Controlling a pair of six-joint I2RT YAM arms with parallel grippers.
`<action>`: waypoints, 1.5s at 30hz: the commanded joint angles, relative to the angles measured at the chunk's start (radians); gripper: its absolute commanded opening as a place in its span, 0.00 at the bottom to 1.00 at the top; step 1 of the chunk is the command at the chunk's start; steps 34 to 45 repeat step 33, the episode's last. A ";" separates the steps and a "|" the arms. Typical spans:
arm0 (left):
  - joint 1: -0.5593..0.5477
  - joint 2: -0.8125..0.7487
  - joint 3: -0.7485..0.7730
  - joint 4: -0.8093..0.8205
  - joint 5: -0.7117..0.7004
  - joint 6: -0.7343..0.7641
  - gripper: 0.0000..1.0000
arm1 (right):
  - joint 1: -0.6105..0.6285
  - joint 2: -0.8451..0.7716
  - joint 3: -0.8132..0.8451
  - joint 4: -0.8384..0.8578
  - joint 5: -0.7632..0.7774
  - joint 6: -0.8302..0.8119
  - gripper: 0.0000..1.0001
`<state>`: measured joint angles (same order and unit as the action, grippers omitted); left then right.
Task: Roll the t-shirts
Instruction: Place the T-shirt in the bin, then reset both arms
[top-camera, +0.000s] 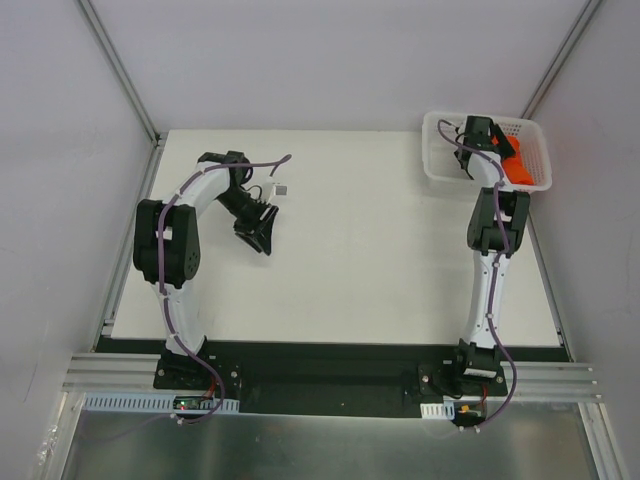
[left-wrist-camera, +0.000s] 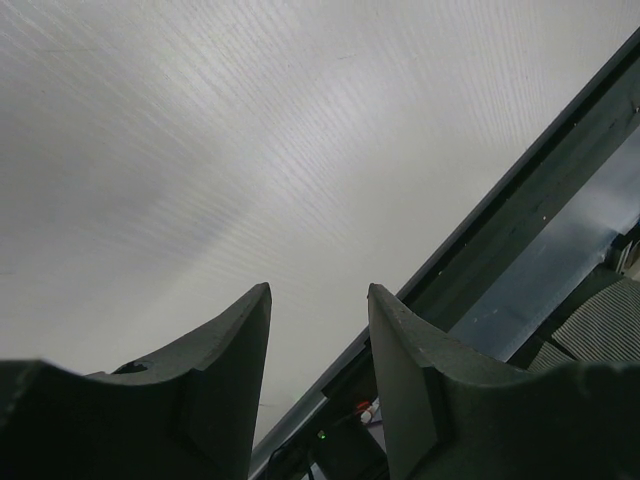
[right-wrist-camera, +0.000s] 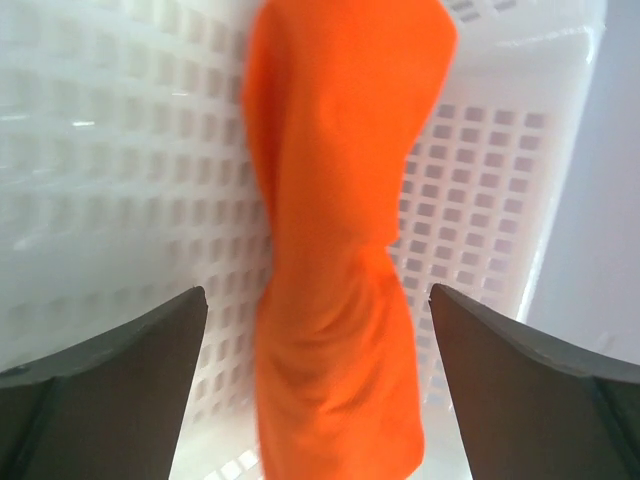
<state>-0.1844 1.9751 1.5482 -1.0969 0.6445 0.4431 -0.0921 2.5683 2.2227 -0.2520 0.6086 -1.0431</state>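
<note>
Jaws on the right gripper (right-wrist-camera: 318, 300) stand wide apart, nothing clamped between them, and they hang right over the t-shirt (right-wrist-camera: 340, 200). That shirt is a tight orange-red roll lying lengthwise in the white mesh basket (right-wrist-camera: 100, 150) at the far right corner of the table (top-camera: 380, 260), its upper end against the basket's wall. Over on the other side, the left gripper (left-wrist-camera: 320, 300) hovers above bare tabletop, jaws parted to a moderate gap and gripping nothing, well apart from the basket. By the look of it, this is the stowing step at its close: the roll is made and sits in the basket, free of both arms. No other shirt shows on the table. The next move calls for the right arm to lift straight up without snagging cloth or mesh.
</note>
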 joint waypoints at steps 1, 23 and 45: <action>-0.009 -0.010 0.032 -0.020 0.021 0.019 0.43 | 0.049 -0.163 -0.018 -0.044 -0.061 0.064 0.96; -0.009 -0.100 0.664 0.003 -0.228 -0.020 0.99 | 0.370 -1.006 -0.383 -0.561 -0.707 0.715 0.96; -0.009 -0.231 0.570 0.061 -0.350 -0.109 0.99 | 0.414 -1.250 -0.577 -0.655 -0.647 0.756 0.96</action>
